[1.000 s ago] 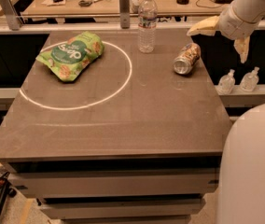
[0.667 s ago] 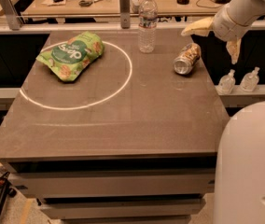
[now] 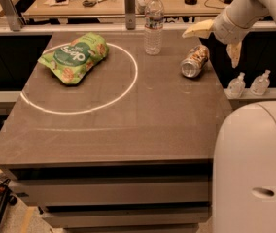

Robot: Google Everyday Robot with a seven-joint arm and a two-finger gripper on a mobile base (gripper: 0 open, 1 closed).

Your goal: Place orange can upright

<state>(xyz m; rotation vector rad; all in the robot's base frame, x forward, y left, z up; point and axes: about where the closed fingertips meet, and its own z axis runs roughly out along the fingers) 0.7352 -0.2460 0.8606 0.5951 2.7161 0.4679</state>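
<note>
The orange can [image 3: 195, 61] lies on its side near the right edge of the dark table [image 3: 118, 125], its silver end facing front-left. My gripper [image 3: 216, 43] hangs open just above and to the right of the can, one pale finger [image 3: 198, 29] pointing left over it and the other finger [image 3: 235, 54] pointing down past the table's edge. It holds nothing. A clear plastic water bottle [image 3: 153, 24] stands upright to the left of the can.
A green chip bag [image 3: 74, 57] lies inside a white painted circle [image 3: 128, 84] on the left half. Two small clear bottles [image 3: 249, 84] stand on a ledge beyond the right edge. My white base [image 3: 254, 169] fills the lower right. A cluttered counter runs behind.
My gripper and arm have moved left, closer to the can. The can, bottle and bag have not moved.
</note>
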